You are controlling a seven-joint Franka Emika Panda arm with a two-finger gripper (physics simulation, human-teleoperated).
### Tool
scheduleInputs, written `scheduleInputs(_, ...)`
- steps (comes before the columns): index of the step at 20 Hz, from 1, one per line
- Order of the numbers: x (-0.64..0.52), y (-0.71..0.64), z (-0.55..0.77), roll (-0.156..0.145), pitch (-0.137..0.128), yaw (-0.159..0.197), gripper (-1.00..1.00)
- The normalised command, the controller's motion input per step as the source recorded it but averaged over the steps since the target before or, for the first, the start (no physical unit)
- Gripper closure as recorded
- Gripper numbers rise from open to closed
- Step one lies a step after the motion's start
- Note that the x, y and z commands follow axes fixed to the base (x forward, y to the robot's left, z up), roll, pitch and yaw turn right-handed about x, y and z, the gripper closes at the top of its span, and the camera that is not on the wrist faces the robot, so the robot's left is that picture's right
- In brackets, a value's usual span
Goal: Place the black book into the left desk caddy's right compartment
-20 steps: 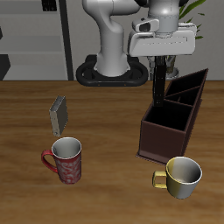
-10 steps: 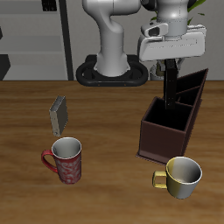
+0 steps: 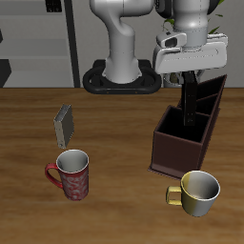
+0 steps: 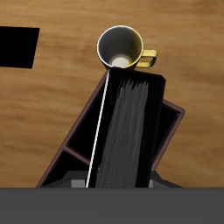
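My gripper is shut on the black book, which hangs upright from the jaws. The book's lower end reaches down into the left desk caddy, a dark reddish-brown open box, at the back of its large squarish right compartment, close to the inner divider. I cannot tell whether the book touches the floor or a wall. In the wrist view the black book fills the middle and hides most of the compartment; the caddy's walls show on both sides of it.
A yellow mug stands in front of the caddy near the table's front edge and also shows in the wrist view. A red mug and a small grey book stand well away from the caddy. The robot's base is at the back.
My gripper has carried the black book sideways from beside the caddy's back corner to over the caddy, and the book's lower end now sits lower, inside the caddy.
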Motion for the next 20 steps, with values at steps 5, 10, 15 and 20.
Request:
scheduleInputs(5, 0.11, 0.02, -0.24, 0.003, 0.019, 0.015, 1.00)
scheduleInputs(10, 0.12, -0.04, -0.28, -0.003, 0.048, 0.004, 1.00)
scheduleInputs(15, 0.13, -0.10, -0.42, -0.015, 0.053, 0.001, 1.00)
scheduleInputs(20, 0.11, -0.20, -0.32, -0.032, 0.044, -0.011, 1.00)
